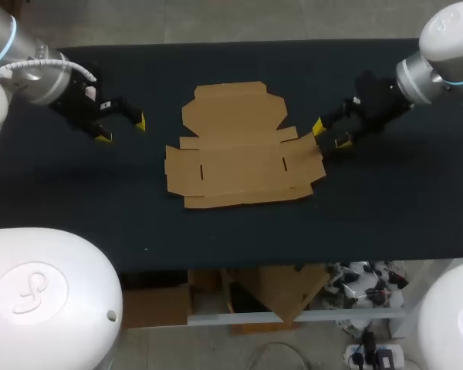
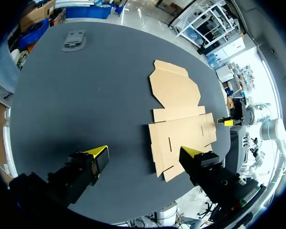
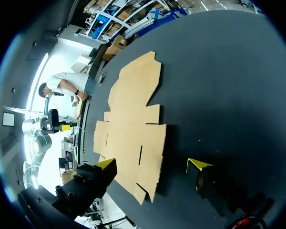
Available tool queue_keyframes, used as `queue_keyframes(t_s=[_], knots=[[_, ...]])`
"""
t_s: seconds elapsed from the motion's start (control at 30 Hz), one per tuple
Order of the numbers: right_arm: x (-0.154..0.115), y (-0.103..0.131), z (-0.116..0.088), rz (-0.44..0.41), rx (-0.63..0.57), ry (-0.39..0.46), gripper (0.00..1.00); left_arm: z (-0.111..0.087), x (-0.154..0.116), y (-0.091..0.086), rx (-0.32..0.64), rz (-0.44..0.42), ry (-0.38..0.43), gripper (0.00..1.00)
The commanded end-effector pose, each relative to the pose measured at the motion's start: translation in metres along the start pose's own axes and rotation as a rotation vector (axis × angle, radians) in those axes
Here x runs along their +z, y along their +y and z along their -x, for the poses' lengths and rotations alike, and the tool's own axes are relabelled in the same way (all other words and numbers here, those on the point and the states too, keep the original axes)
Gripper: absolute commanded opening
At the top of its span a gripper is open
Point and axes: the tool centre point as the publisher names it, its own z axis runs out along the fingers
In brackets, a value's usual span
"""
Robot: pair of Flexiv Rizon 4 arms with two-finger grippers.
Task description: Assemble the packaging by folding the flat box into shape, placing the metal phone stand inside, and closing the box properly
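Note:
The flat brown cardboard box (image 1: 239, 150) lies unfolded in the middle of the black table (image 1: 386, 208). My left gripper (image 1: 122, 127) hangs open to the left of it, well apart from the card. My right gripper (image 1: 330, 132) stands open just off the box's right edge. In the left wrist view the box (image 2: 178, 119) lies ahead of the open left gripper (image 2: 145, 152), and the grey metal phone stand (image 2: 74, 39) rests far off near the table's edge. In the right wrist view a corner of the box (image 3: 133, 129) lies under the open right gripper (image 3: 152, 164).
The table's front edge (image 1: 293, 260) runs below the box. Bare black tabletop (image 1: 77, 193) surrounds the card on all sides.

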Motion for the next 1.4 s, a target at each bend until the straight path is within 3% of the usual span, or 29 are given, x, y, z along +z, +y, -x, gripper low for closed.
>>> queue_keyframes(t_s=[0.03,0.37,0.5,0.67,0.93,1.07,1.2,1.4], knots=[[0.0,0.002,-0.001,0.001,0.01,0.011,1.0,-0.007,0.002,-0.013,0.015,0.02,0.005,1.0],[0.027,0.009,-0.002,-0.085,0.109,-0.001,1.0,-0.011,0.006,-0.017,0.043,0.028,0.013,1.0],[0.032,0.011,0.0,-0.089,0.121,0.01,0.91,-0.011,0.008,-0.016,0.048,0.032,0.016,1.0],[0.041,0.015,0.004,-0.09,0.118,0.039,0.64,-0.01,0.009,-0.013,0.05,0.033,0.023,1.0],[0.053,0.016,0.001,-0.1,0.111,0.066,0.4,-0.005,0.008,-0.008,0.039,0.029,0.023,1.0],[0.058,0.015,-0.002,-0.105,0.106,0.069,0.33,-0.004,0.009,-0.007,0.035,0.031,0.024,1.0],[0.06,0.013,-0.002,-0.107,0.106,0.074,0.0,-0.002,0.01,-0.006,0.031,0.033,0.025,1.0],[0.06,0.003,-0.006,-0.097,0.099,0.086,0.0,0.0,0.008,-0.002,0.023,0.031,0.025,1.0]])
